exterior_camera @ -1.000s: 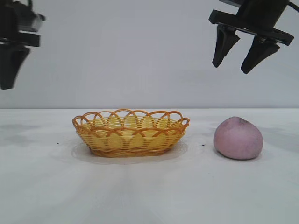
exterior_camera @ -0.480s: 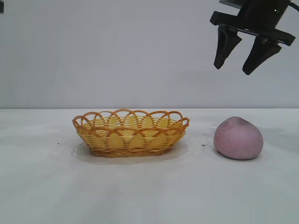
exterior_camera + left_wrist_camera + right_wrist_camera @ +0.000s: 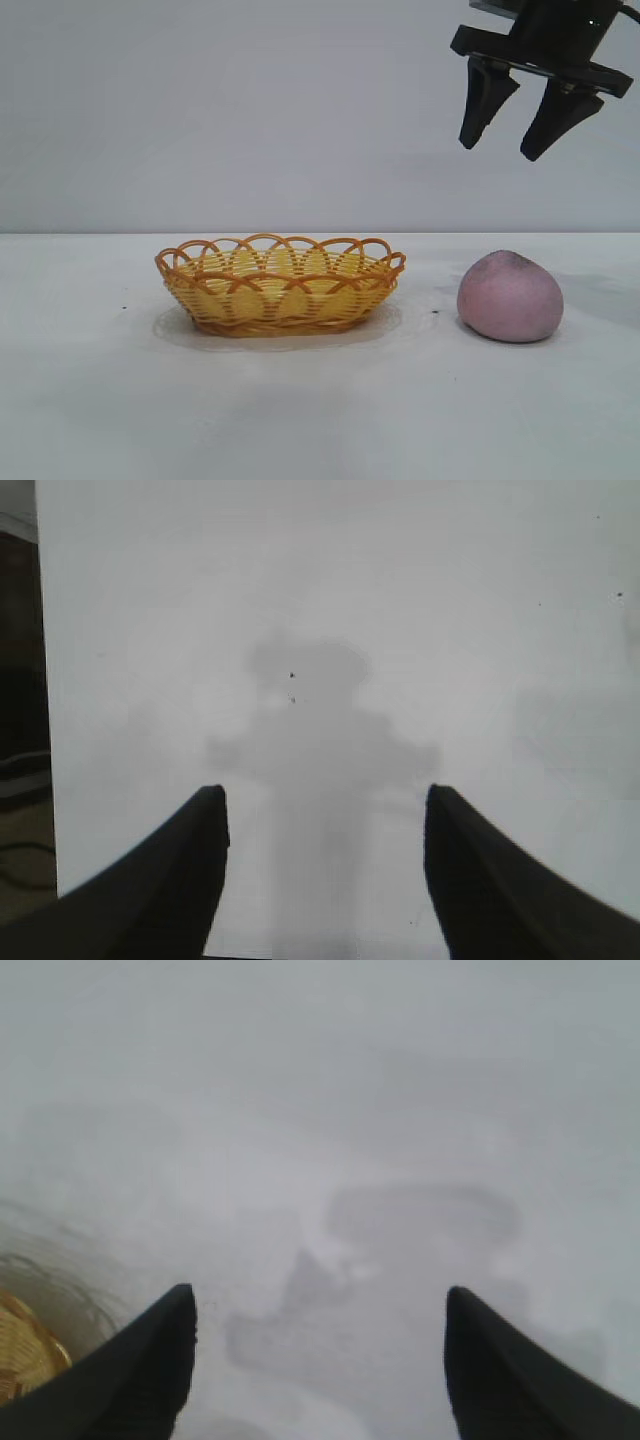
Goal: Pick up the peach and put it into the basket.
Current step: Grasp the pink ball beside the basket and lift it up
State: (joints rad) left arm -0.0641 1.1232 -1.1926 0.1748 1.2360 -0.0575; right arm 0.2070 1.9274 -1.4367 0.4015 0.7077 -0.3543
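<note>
Right gripper (image 3: 509, 148) high over the worktop (image 3: 320, 420), fingers (image 3: 484, 100) spread wide, pointing down with a slight tilt, nothing between them. Left gripper (image 3: 325, 810) out of exterior view; own wrist camera shows its fingers (image 3: 190, 860) apart, aimed down at the worktop, holding nothing.

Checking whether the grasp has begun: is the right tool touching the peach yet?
Apart. The exterior view shows the open right tool high above the peach, with bare wall between them.
</note>
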